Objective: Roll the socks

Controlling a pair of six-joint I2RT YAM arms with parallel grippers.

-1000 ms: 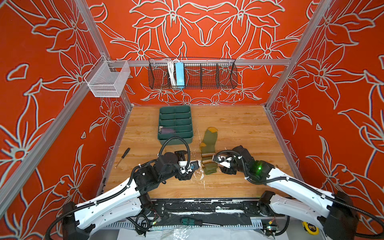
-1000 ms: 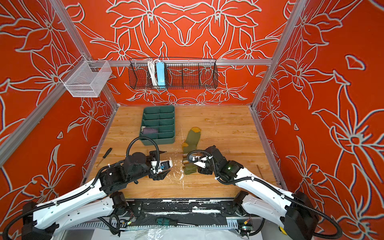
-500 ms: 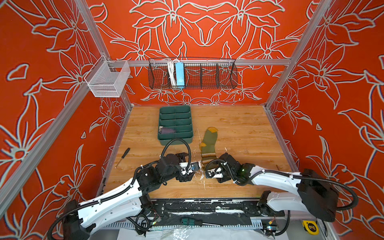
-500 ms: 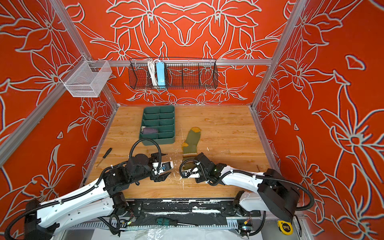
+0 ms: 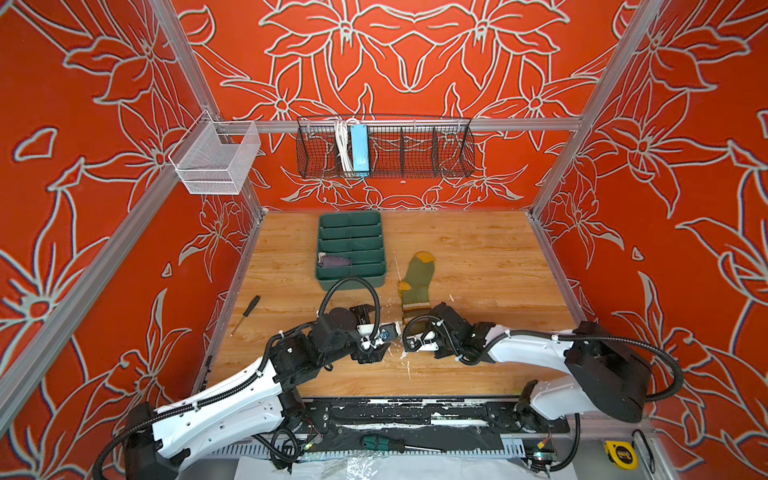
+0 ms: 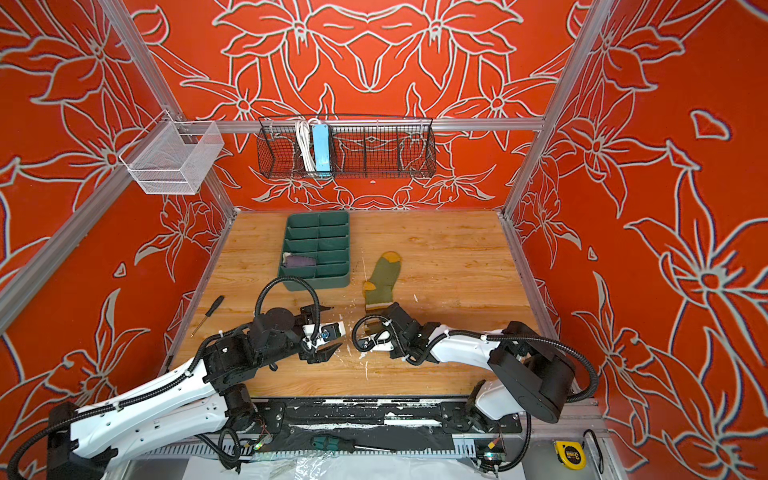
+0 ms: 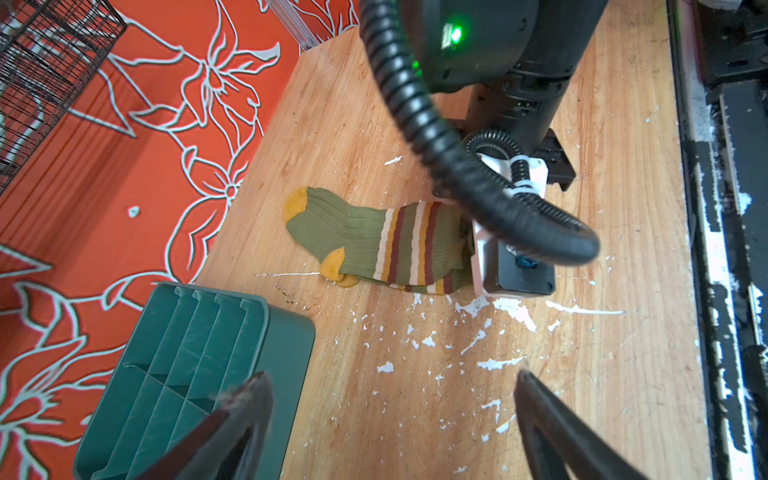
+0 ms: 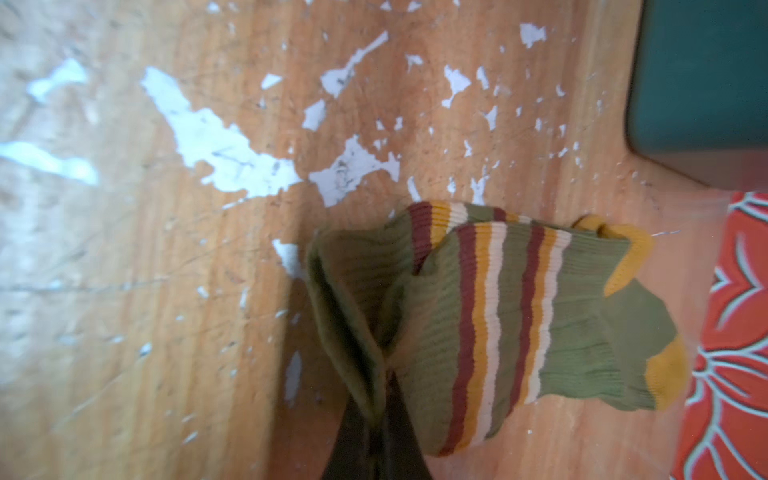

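An olive green sock (image 5: 417,280) (image 6: 384,276) with a mustard toe and brown, mustard and cream stripes lies flat on the wood, right of the tray. In the right wrist view its cuff (image 8: 357,299) is bunched up, and a second striped layer shows under it. My right gripper (image 8: 384,374) (image 5: 415,323) is shut on that cuff. The purple sock (image 5: 334,262) (image 6: 299,262) lies in a tray compartment. My left gripper (image 7: 390,376) (image 5: 380,328) hovers open over bare wood just left of the cuff, with nothing between its fingers.
The green divided tray (image 5: 351,216) (image 7: 232,357) stands at the back left of the sock. A black screwdriver (image 5: 245,316) lies by the left wall. A black wire basket (image 5: 386,149) and a white mesh basket (image 5: 216,160) hang on the walls. White chips fleck the wood.
My right gripper has closed on the olive sock's cuff, and its arm has dropped low and reached left. The left gripper stays open and has barely moved.
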